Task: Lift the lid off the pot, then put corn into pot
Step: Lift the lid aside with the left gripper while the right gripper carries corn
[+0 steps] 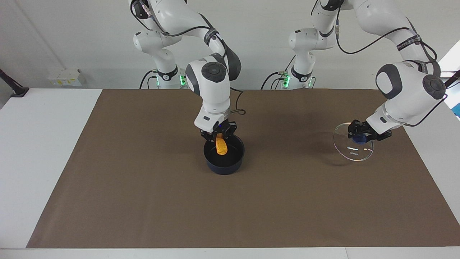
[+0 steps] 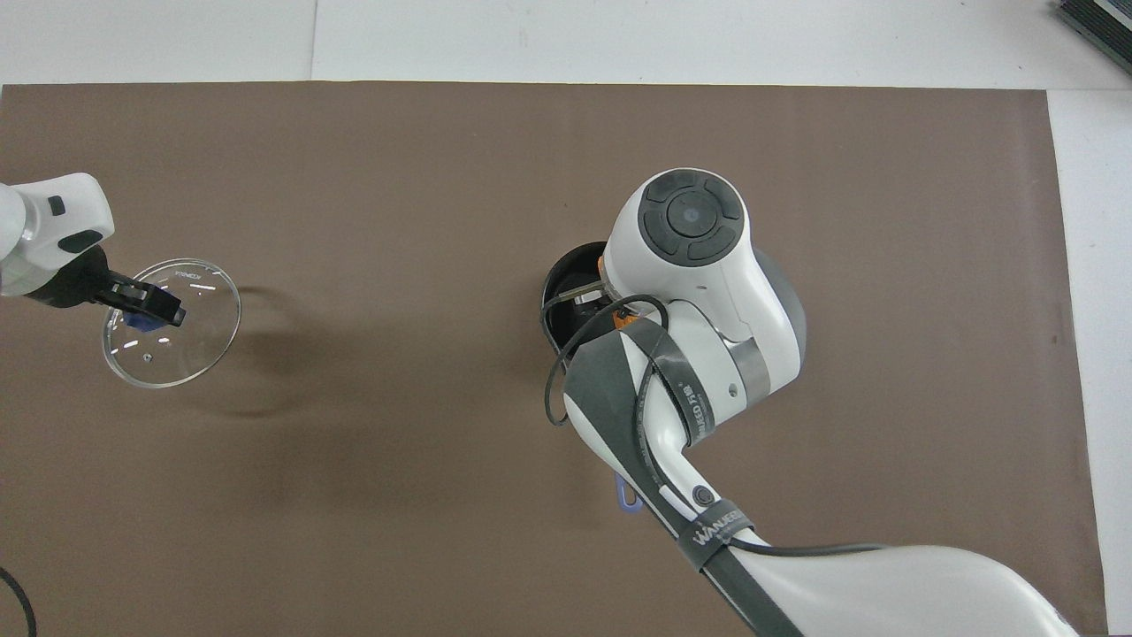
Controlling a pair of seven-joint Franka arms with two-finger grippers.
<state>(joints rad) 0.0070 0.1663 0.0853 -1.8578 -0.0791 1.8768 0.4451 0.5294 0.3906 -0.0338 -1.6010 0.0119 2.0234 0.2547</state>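
Observation:
The pot (image 1: 224, 166), a small dark navy saucepan, stands in the middle of the brown mat. My right gripper (image 1: 220, 138) hangs just over its mouth, shut on the top of the orange-yellow corn (image 1: 222, 148). The cob points down into the opening; whether it touches the bottom I cannot tell. In the overhead view the right arm covers most of the pot (image 2: 555, 296), and only the left part of its bowl and its handle's tip (image 2: 626, 498) poke out. Over the left arm's end of the mat, my left gripper (image 1: 360, 137) is shut on the blue knob of the glass lid (image 1: 354, 151). The lid (image 2: 190, 334) hangs tilted, off the mat.
The brown mat (image 1: 143, 201) covers most of the white table (image 1: 39, 144). A small white box sits at the table's edge near the right arm's base. Black clamps (image 1: 14, 90) stand at the table's corners nearest the robots.

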